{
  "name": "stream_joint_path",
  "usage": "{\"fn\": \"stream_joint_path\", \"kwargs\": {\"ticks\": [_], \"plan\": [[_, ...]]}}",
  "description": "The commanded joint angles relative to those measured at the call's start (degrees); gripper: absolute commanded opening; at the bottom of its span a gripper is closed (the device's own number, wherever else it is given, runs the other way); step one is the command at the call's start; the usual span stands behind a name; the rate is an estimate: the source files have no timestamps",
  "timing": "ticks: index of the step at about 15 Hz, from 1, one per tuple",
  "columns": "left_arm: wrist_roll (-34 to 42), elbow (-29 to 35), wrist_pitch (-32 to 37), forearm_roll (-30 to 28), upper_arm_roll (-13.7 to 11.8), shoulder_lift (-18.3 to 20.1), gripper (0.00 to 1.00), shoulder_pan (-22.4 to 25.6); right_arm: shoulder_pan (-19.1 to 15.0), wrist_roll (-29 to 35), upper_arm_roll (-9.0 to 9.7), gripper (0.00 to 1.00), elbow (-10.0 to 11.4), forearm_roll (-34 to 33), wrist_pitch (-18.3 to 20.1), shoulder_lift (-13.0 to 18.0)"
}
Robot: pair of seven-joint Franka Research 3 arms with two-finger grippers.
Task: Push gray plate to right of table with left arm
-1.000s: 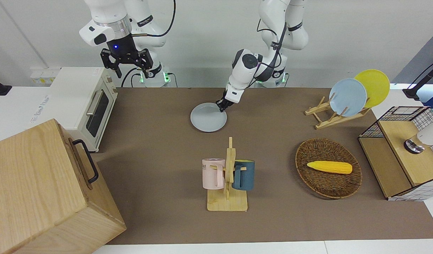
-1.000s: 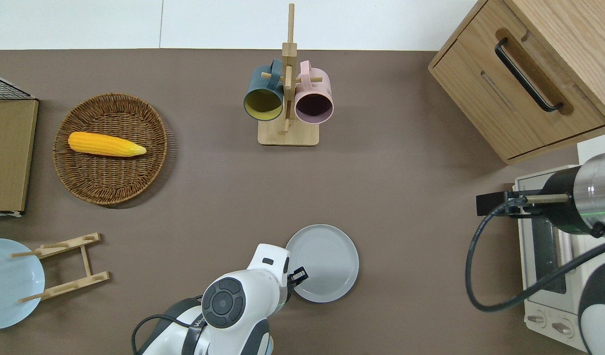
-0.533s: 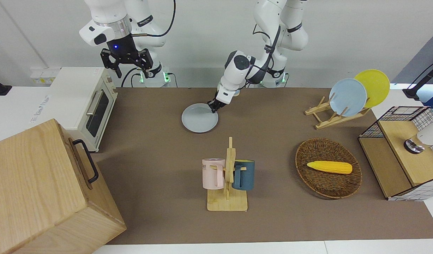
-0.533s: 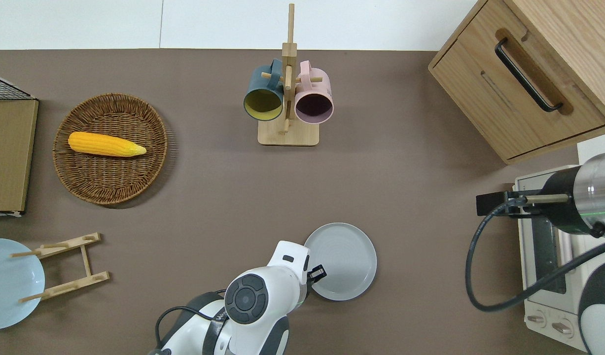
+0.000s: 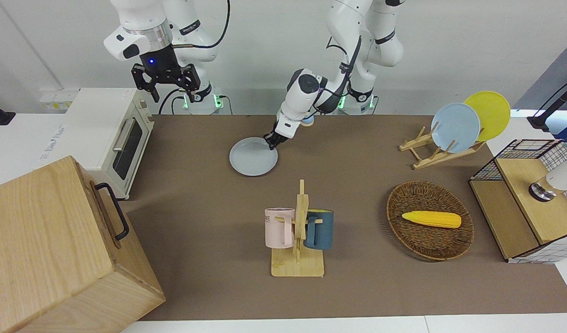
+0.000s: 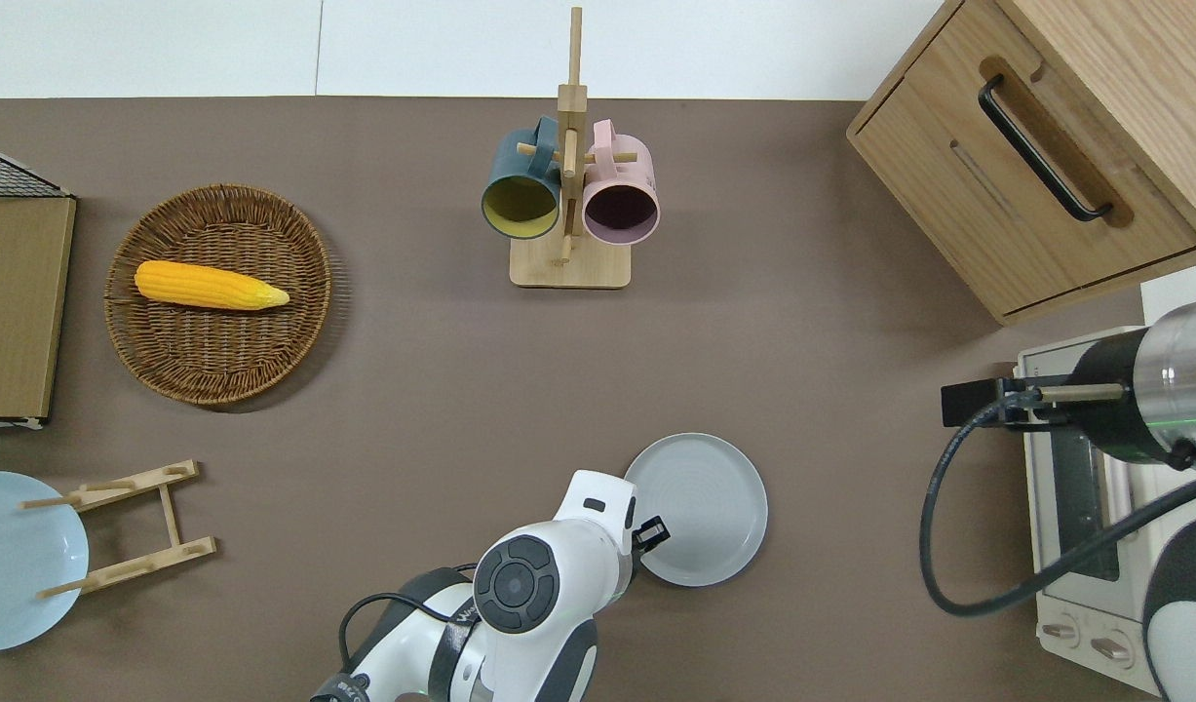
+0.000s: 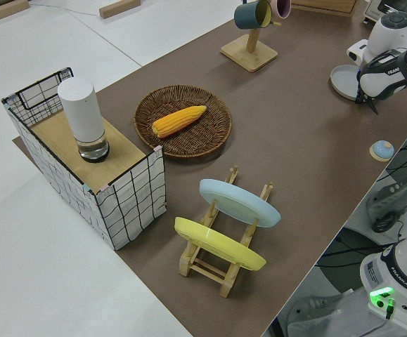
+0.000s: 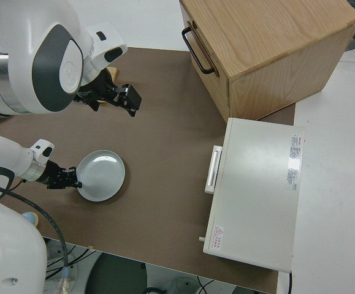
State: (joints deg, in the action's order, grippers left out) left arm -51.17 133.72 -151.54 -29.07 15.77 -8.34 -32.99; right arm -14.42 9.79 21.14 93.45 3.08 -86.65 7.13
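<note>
Gray plate (image 6: 700,507) lay flat on the counter (image 6: 412,390), mid-width and near the robots; left pincer (image 6: 651,535), finger spacing indiscernible, touched its rim on the left-arm side.

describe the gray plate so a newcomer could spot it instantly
Start at the white oven at the right arm's end of the table; the gray plate lies flat on the brown top between it and the table's middle, nearer to the robots than the mug rack. The left pincer is at its rim. The blue plate and yellow plate stand in a rack instead.
</note>
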Motion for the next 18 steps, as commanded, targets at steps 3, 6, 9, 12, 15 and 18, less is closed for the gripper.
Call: {"fn": "stream_joint_path", "kwargs": {"ticks": [3, 6, 9, 12, 15, 18], "plan": [[-0.5, -1.7, -1.1, -1.1, -1.0, -2.2, 0.61, -1.5, -1.4, 0.7, 0.83, 0.996, 1.6, 1.2, 0.0, 1.6], [-0.3, -1.8, -1.0, -1.0, -0.7, -2.3, 0.84, -0.1, -1.4, 0.7, 0.83, 0.996, 1.6, 1.2, 0.0, 1.6], [-0.5, -2.1, -0.2, -1.1, 0.0, -1.4, 0.98, 1.0, -1.4, 0.6, 0.83, 0.996, 1.6, 1.2, 0.0, 1.6], [-0.4, -2.1, 3.1, -1.3, 0.4, 1.2, 0.98, 2.4, -1.4, 0.6, 0.83, 0.996, 1.6, 1.2, 0.0, 1.6], [0.6, -2.5, 10.9, -0.6, -0.2, 4.6, 0.98, 4.6, -1.4, 0.6, 0.83, 0.996, 1.6, 1.2, 0.0, 1.6], [4.0, -5.9, 21.9, 1.0, -5.0, 7.5, 0.98, 5.7, -1.4, 0.6, 0.83, 0.996, 1.6, 1.2, 0.0, 1.6]]}}
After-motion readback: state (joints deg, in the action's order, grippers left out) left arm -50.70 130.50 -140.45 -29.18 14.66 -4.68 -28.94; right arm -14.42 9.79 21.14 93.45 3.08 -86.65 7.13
